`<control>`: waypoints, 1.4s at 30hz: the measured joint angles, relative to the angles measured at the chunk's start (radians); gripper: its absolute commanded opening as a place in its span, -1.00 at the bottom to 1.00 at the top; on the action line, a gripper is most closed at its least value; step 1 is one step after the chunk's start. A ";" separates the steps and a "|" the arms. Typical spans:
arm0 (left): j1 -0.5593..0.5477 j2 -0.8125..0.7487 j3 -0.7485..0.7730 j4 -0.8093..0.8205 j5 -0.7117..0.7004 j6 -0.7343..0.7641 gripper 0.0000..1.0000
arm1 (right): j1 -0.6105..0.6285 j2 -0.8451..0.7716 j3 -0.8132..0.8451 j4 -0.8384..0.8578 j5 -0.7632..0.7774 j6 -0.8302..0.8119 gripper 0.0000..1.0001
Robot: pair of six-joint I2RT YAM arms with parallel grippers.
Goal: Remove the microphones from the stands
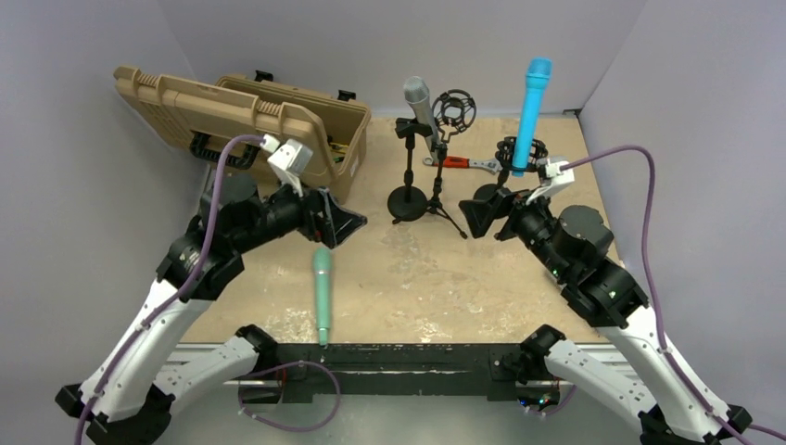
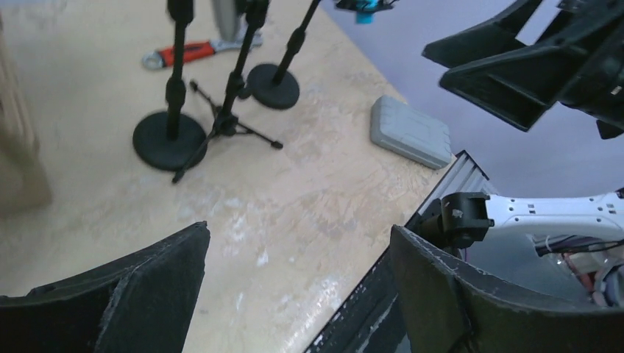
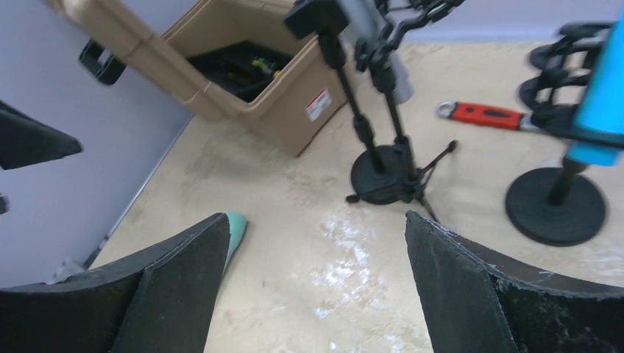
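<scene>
A blue microphone point(image 1: 532, 113) stands upright in its round-base stand point(image 1: 508, 176) at the back right; it also shows at the right edge of the right wrist view point(image 3: 600, 110). A grey microphone point(image 1: 420, 104) sits tilted in a round-base stand point(image 1: 408, 199). Beside it, a tripod stand carries an empty shock mount point(image 1: 454, 109). A green microphone point(image 1: 321, 292) lies flat on the table near the front. My left gripper point(image 1: 343, 227) is open and empty, high above the green microphone's head. My right gripper point(image 1: 476, 215) is open and empty, in front of the blue microphone's stand.
An open tan toolbox point(image 1: 278, 130) stands at the back left. A red-handled wrench point(image 1: 461, 163) lies behind the stands. A grey pad point(image 2: 410, 132) lies near the table's right edge. Bare table point(image 1: 436, 278) shows between the arms.
</scene>
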 measured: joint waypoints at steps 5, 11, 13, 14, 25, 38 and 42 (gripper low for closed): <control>-0.077 0.132 0.163 0.084 0.002 0.121 0.79 | 0.000 0.036 0.120 -0.078 0.182 -0.024 0.74; -0.083 0.105 0.046 0.173 -0.017 0.239 0.79 | 0.000 0.176 0.267 -0.186 0.451 -0.036 0.73; -0.084 0.080 -0.007 0.175 -0.029 0.255 0.78 | -0.003 0.237 0.306 -0.209 0.524 -0.047 0.73; -0.084 0.071 -0.026 0.175 -0.033 0.261 0.78 | -0.013 0.275 0.330 -0.219 0.554 -0.059 0.73; -0.106 -0.006 -0.060 0.215 -0.078 0.308 0.77 | -0.278 0.567 0.564 -0.190 0.520 -0.170 0.68; -0.130 -0.002 -0.076 0.222 -0.110 0.319 0.76 | -0.317 0.632 0.585 -0.066 0.445 -0.205 0.14; -0.132 -0.003 -0.076 0.222 -0.127 0.328 0.75 | -0.323 0.662 0.582 -0.037 0.447 -0.207 0.11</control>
